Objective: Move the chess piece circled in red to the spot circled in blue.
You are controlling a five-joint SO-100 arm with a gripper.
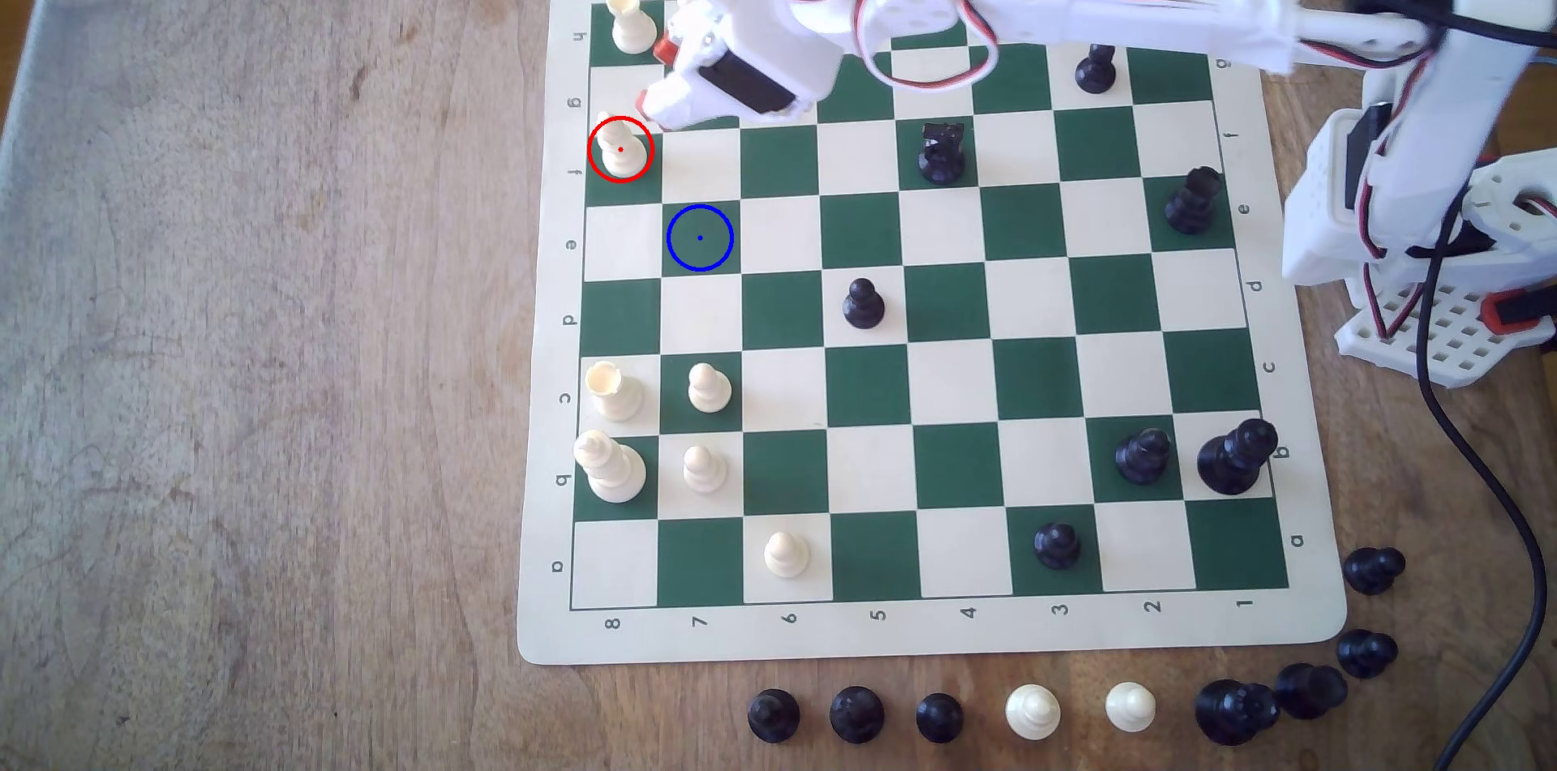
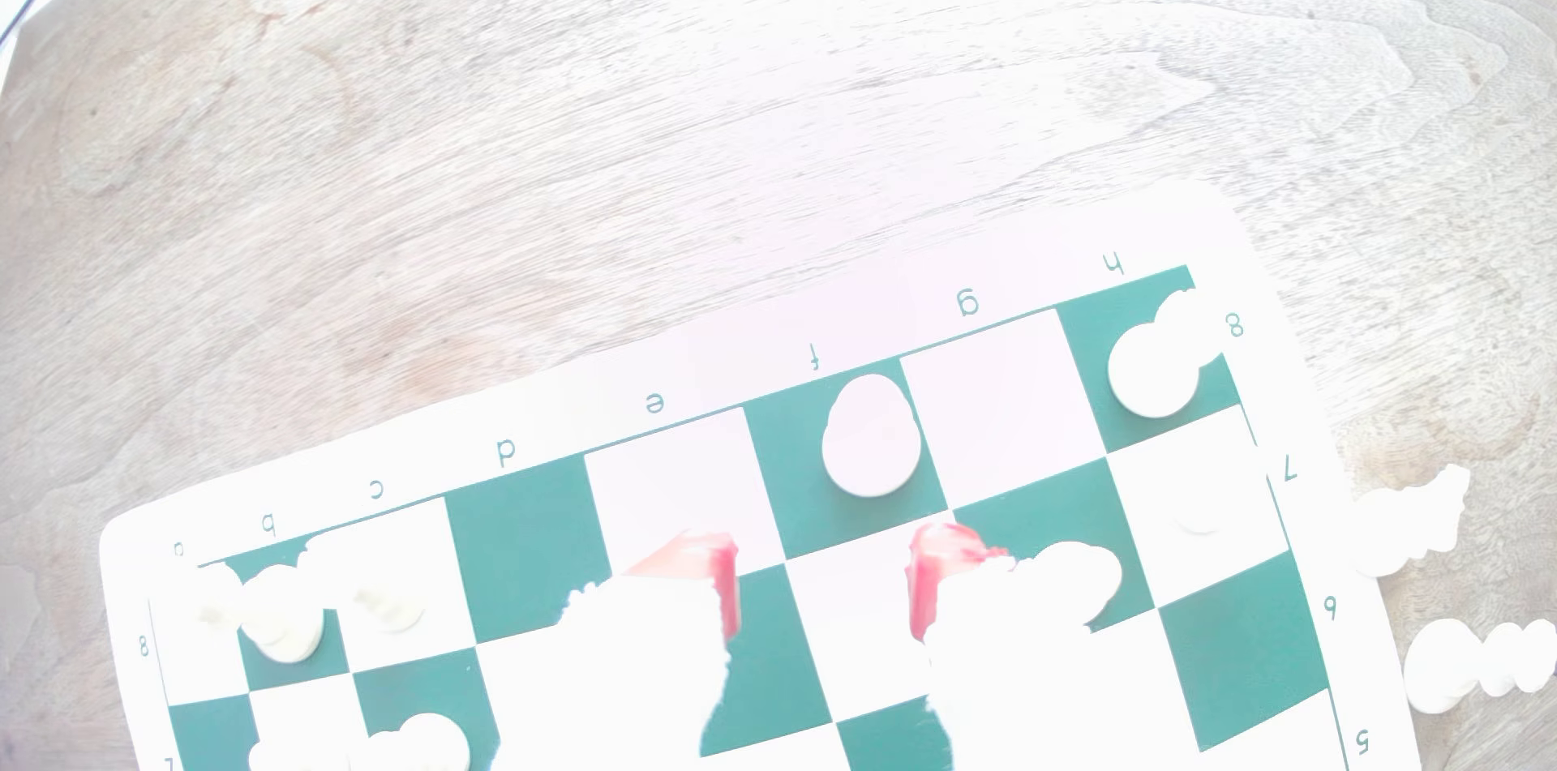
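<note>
The cream bishop-like chess piece (image 1: 621,148) stands ringed in red on a green square at the exterior view's left board edge, row f. The spot (image 1: 700,238) is the green square with the blue ring, one row nearer and one column to the right, and nothing stands on it. My gripper (image 1: 655,76) hovers just behind and to the right of the piece, open, with red-tipped fingers. In the washed-out wrist view the chess piece (image 2: 870,438) stands upright just beyond the gripper (image 2: 826,581), in line with the gap. Nothing is between the fingers (image 2: 723,581).
A cup-topped cream piece (image 1: 630,22) stands on the corner square behind the gripper. More cream pieces (image 1: 615,392) cluster on the board's near left, and black pieces (image 1: 941,152) are scattered to the right. Captured pieces (image 1: 1032,710) line the table in front. The arm base (image 1: 1432,232) and a cable sit at the right.
</note>
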